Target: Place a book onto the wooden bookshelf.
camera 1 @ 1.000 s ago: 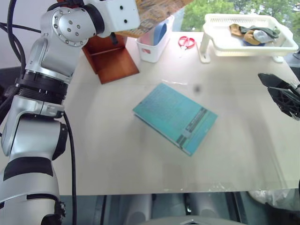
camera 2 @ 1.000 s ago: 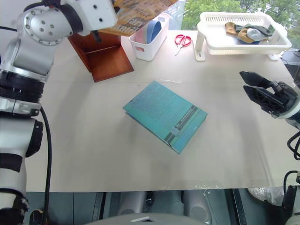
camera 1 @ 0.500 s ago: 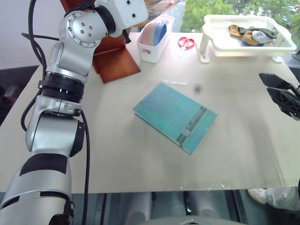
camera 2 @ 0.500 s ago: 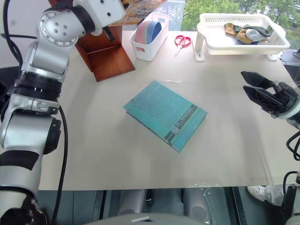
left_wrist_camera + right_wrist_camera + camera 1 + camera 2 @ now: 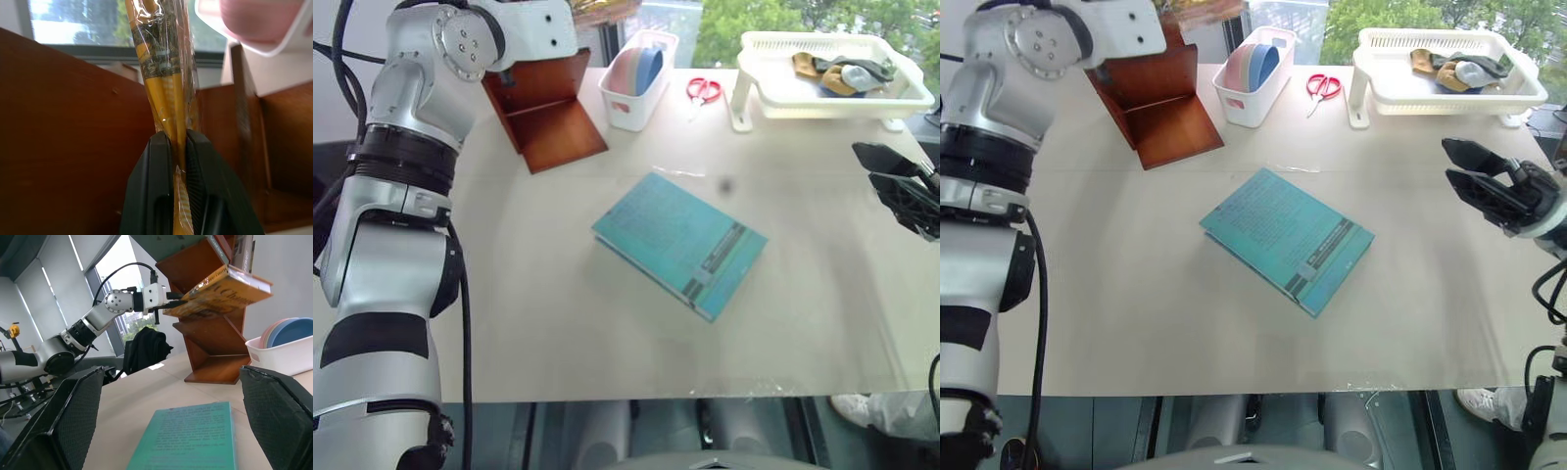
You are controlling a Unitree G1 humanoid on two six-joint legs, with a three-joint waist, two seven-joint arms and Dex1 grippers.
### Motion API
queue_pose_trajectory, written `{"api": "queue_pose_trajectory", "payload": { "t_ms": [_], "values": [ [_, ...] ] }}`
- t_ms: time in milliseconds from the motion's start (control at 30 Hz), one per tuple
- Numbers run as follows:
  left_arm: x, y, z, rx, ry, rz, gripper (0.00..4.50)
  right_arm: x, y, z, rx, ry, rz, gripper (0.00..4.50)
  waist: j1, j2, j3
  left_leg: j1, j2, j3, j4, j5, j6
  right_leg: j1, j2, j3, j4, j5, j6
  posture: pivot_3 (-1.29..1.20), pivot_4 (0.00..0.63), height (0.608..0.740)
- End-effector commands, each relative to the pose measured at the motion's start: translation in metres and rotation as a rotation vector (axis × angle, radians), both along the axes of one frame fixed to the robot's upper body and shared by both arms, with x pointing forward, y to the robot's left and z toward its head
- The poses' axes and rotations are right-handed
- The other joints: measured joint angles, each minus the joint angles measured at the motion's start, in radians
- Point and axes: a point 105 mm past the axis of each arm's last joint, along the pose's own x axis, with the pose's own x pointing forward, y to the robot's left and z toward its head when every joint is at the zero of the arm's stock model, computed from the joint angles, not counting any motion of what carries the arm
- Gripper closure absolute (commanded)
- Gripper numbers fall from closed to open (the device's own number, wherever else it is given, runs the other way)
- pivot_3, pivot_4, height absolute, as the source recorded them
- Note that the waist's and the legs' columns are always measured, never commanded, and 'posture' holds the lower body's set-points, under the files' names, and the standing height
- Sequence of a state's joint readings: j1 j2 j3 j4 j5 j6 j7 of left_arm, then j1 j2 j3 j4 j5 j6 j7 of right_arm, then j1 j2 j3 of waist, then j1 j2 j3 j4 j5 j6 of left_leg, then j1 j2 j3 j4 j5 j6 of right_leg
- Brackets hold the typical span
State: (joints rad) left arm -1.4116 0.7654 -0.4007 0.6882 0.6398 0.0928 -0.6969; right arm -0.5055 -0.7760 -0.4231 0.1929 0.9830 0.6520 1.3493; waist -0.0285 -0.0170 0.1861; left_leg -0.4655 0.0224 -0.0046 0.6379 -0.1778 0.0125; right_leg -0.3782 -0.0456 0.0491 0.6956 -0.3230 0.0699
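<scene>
Book [image 5: 222, 289], the yellow-orange hardcover in its glossy jacket, is off the worktop [image 5: 558, 323] and held up at the wooden bookshelf [image 5: 208, 340]. The left tool [image 5: 178, 147] is clamped on one edge of it, both black fingers [image 5: 156, 171] pressed against the cover with no gap between them and the jacket. From the right wrist view the book lies roughly flat and slightly tilted, level with one of the upper tiers, its far end reaching in over the slanted shelves; I cannot tell whether it rests on a tier or hangs just above it. In the left wrist view, reddish-brown panels stand close on both sides of the book.

The right tool [image 5: 1489, 191] sits at about 3 o'clock on the worktop, its fingers spread wide, holding nothing and well apart from everything else.

By my reading the pick-up and the carry are done, and the task is in its last stage. What is left is to seat the book fully on a tier, loosen the grip and draw the arm back without dragging the book out again.

A teal-blue book [image 5: 680, 245] lies flat near the middle of the worktop, untouched. At about 12 o'clock a white bin [image 5: 636, 83] holds pink and blue discs, red scissors [image 5: 703, 90] lie just beside it, and a white tray [image 5: 827, 98] stands at 1 o'clock.
</scene>
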Motion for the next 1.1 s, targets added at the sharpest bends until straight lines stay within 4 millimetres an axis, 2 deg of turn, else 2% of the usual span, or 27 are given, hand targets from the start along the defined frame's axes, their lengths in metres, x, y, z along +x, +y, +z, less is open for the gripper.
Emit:
{"api": "queue_pose_trajectory", "payload": {
  "t_ms": [33,167,400,467,500,633,667,700,767,933,1100],
  "values": [
    [-0.009,-0.002,0.029,-0.018,-0.044,0.028,4.46,-0.002,0.0,0.011,0.003,-0.058,0.007,0.0,0.001,0.0,0.0,0.0,0.0,0.0,0.0,0.0,0.0,0.0,0.0,0.0,0.0,0.0,0.0,0.0,0.15,0.74],
    [-0.011,-0.007,0.033,-0.024,-0.04,0.034,4.46,-0.001,0.003,0.012,0.004,-0.067,0.009,0.0,0.0,0.0,0.0,0.0,0.0,0.0,0.0,0.0,-0.001,0.0,0.0,0.0,0.0,0.0,0.0,0.0,0.15,0.74],
    [-0.016,-0.003,0.042,-0.034,-0.05,0.057,4.46,-0.001,0.005,0.012,0.009,-0.067,0.015,0.0,0.0,0.0,0.0,0.0,0.0,0.0,0.0,0.0,0.0,0.0,0.0,0.0,0.0,0.0,0.0,0.0,0.15,0.74],
    [-0.017,0.004,0.042,-0.031,-0.046,0.076,3.55,-0.001,0.006,0.013,0.01,-0.067,0.017,0.0,0.0,0.0,0.0,0.0,0.0,-0.001,0.001,0.0,0.0,0.0,0.0,0.0,0.0,0.0,0.0,0.0,0.15,0.74],
    [-0.018,0.008,0.04,-0.03,-0.039,0.089,3.33,-0.001,0.006,0.013,0.01,-0.067,0.018,0.0,0.0,0.0,0.0,0.0,0.0,-0.001,0.001,0.0,0.0,0.0,0.0,0.0,0.0,0.0,0.0,0.0,0.15,0.74],
    [-0.019,0.018,0.038,-0.03,-0.039,0.114,1.46,-0.001,0.007,0.012,0.011,-0.066,0.019,0.0,-0.006,0.0,0.0,0.0,0.0,-0.001,0.001,0.0,0.0,0.0,0.0,0.0,0.001,0.0,0.0,0.0,0.15,0.74],
    [-0.02,0.019,0.038,-0.03,-0.041,0.117,1.2,-0.001,0.008,0.012,0.011,-0.066,0.019,0.0,-0.007,0.0,0.0,0.0,0.0,-0.002,0.001,0.0,0.0,0.0,0.0,0.0,0.001,0.0,0.0,0.0,0.15,0.74],
    [-0.02,0.021,0.038,-0.031,-0.04,0.123,0.62,-0.001,0.008,0.012,0.011,-0.066,0.019,0.0,-0.007,0.0,0.0,0.0,0.0,-0.002,0.001,0.0,0.0,0.0,0.0,0.0,0.001,0.0,0.0,0.0,0.15,0.74],
    [-0.021,0.025,0.038,-0.031,-0.042,0.134,0.09,-0.001,0.008,0.011,0.011,-0.066,0.019,0.0,-0.006,0.0,0.0,0.0,0.0,-0.002,0.001,0.0,0.0,0.0,0.0,0.0,0.001,0.0,0.0,0.0,0.15,0.74],
    [-0.025,0.034,0.042,-0.035,-0.057,0.155,0.09,-0.001,0.008,0.013,0.013,-0.067,0.018,0.0,-0.006,0.0,0.0,0.0,0.0,-0.002,0.002,0.0,0.0,0.0,0.0,0.0,0.002,0.0,0.0,0.0,0.15,0.74],
    [-0.033,0.043,0.036,-0.044,-0.042,0.167,0.09,-0.002,0.008,0.015,0.022,-0.075,0.024,0.0,-0.006,0.0,0.0,0.0,0.0,-0.002,0.002,0.0,0.0,0.0,0.0,0.0,0.002,0.0,0.0,0.0,0.15,0.74]
  ]
}}
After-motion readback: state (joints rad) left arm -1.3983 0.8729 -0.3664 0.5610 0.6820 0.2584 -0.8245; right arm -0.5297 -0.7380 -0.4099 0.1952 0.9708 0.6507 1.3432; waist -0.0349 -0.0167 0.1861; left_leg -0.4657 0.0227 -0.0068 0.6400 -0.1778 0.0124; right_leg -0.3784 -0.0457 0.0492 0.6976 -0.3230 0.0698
